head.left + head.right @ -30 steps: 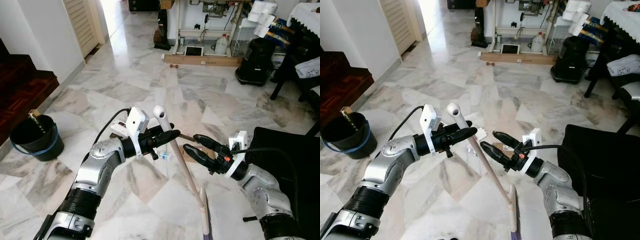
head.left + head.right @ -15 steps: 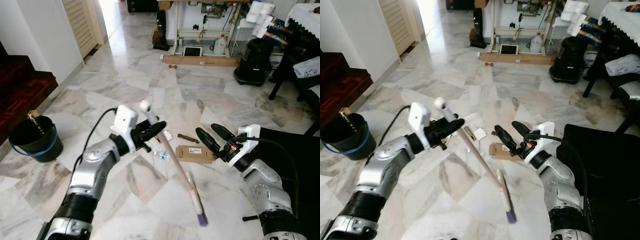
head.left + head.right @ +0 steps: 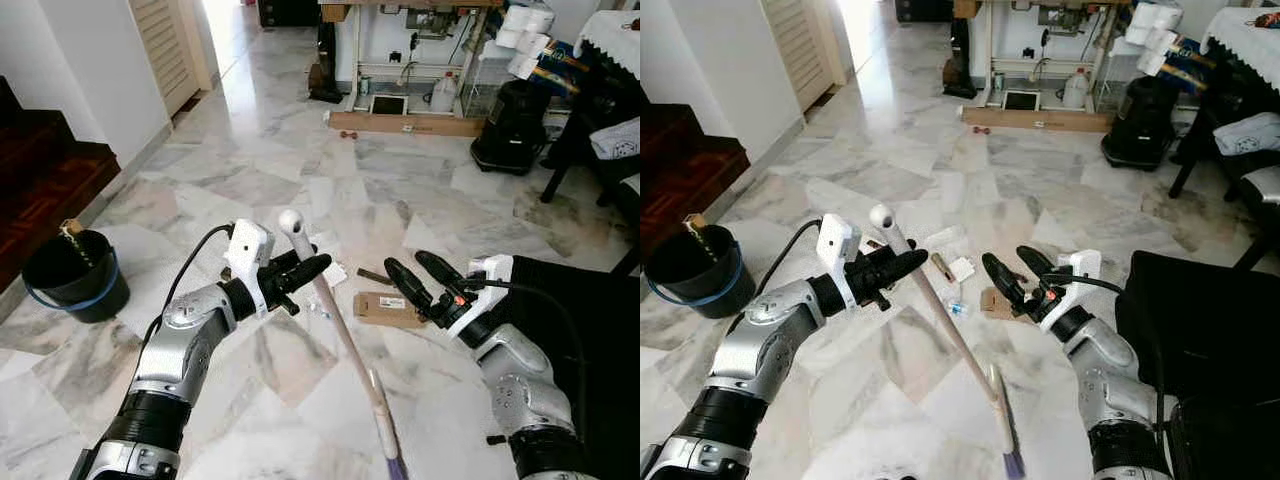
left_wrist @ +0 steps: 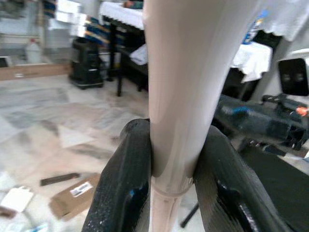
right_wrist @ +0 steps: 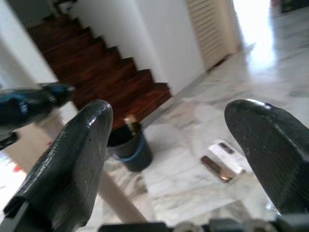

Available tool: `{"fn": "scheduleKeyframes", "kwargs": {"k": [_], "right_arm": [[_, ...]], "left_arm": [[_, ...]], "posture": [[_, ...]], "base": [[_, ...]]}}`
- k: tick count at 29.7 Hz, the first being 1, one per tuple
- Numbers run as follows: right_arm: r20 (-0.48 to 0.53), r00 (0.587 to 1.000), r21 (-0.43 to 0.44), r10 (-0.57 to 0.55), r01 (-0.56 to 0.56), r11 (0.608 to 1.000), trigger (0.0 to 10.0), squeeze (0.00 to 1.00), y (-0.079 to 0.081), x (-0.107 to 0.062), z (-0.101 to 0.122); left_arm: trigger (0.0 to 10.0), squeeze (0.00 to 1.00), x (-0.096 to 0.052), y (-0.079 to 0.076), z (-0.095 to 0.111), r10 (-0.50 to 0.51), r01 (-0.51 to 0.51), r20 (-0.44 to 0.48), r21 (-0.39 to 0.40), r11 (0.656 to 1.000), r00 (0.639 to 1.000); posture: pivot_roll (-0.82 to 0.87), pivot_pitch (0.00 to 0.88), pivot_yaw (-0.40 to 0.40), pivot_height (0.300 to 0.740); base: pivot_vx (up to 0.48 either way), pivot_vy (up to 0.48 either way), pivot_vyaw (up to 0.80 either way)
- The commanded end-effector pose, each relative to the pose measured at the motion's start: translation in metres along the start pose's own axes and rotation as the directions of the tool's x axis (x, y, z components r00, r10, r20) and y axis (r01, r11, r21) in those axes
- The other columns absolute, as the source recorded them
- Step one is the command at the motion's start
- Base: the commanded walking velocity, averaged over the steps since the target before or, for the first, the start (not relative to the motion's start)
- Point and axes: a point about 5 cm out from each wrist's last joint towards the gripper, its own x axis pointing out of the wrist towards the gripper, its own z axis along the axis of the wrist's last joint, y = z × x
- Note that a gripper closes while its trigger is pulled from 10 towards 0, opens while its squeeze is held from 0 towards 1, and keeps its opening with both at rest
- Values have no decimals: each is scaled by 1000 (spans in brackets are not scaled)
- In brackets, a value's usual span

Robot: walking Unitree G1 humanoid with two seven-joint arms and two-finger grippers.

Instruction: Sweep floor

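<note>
The left gripper [image 3: 312, 266] is clamping the pale broom handle [image 3: 335, 320] just below its rounded top end, and in the left wrist view its two black fingers [image 4: 124, 186] are pressing against both sides of the cream shaft [image 4: 179, 87]. The broom is leaning at a slant, with the handle running down from the left gripper to the bristle head [image 3: 1012, 462], which is resting on the marble floor [image 3: 270, 170] close to the robot.

The right gripper [image 3: 420, 279] is hovering just beside the broom handle, on the side away from the left gripper, with its fingers spread wide apart and gripping nothing. In the right wrist view the two fingertips [image 5: 72, 159] are standing well apart, with the dark wooden stairs [image 5: 120, 82] showing beyond them.

Litter is lying on the floor near the broom handle: a flat cardboard box [image 3: 388, 307] is sitting just under the right gripper, a thin dark strip [image 3: 373, 276] is lying just beyond the box, a white scrap of paper [image 3: 960, 268] is lying near the left gripper's tips, and a small clear wrapper [image 3: 954, 308] is sitting right beside the shaft.

A black bucket with a blue rim [image 3: 72, 275] is standing well away from the broom, next to the stairs. A black cushion [image 3: 590, 320] is lying beside the right arm.
</note>
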Motion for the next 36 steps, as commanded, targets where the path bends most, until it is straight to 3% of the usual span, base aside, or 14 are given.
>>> {"fn": "scheduleKeyframes", "kwargs": {"k": [1, 7, 12, 14, 16, 22, 28, 31, 36], "right_arm": [[-33, 992, 6, 123, -123, 992, 10000, 0, 15, 3, -1], [-50, 978, 12, 204, -204, 979, 10000, 0, 26, 4, -2], [-51, 998, -46, 47, -50, 998, 10000, 0, 8, 2, -3], [5, 990, -66, -144, 144, 987, 10000, 0, -9, 0, 3], [28, 978, -45, -206, 207, 977, 10000, 0, -15, -1, 5], [52, 988, -13, -145, 146, 989, 10000, 0, -8, -2, 7], [-8, 1000, -3, -10, 10, 1000, 10000, 0, 5, 3, -1], [-53, 988, 15, 142, -141, 990, 10000, 0, 22, 3, -6], [-65, 972, 47, 225, -222, 974, 10000, 0, 31, -1, -5]], "left_arm": [[10000, 0, 13, -9, 22, -100, 99, 66, 32, 995, 993], [10000, 0, 18, -12, 28, -132, 130, 80, 37, 991, 988], [10000, 0, 14, -7, 20, -72, 69, 56, 50, 996, 996], [10000, 0, 4, 3, 15, 45, -48, 73, 40, 998, 996], [10000, 0, 0, 8, 13, 102, -105, 81, 36, 994, 991], [10000, 0, -4, 10, 10, 134, -135, 87, 7, 991, 987], [10000, 0, 0, 4, 9, 83, -84, 74, 3, 996, 994], [10000, 0, 9, -5, 12, -4, 4, 74, 9, 1000, 997], [10000, 0, 20, -13, 19, -89, 88, 81, 21, 996, 993]], "posture": [[-78, 10, 47, 740], [-84, 6, 42, 740], [-86, 0, 45, 740], [-94, 0, 52, 740], [-98, 0, 52, 740], [-92, 0, 47, 740], [-90, 0, 38, 740], [-87, 0, 29, 740], [-99, 0, 19, 740]], "base": [[0, 0, 0], [0, 0, 0], [0, 0, 0], [0, 0, 0], [0, 0, 0], [0, 0, 0], [0, 0, 0], [0, 0, 0], [0, 0, 0]]}}
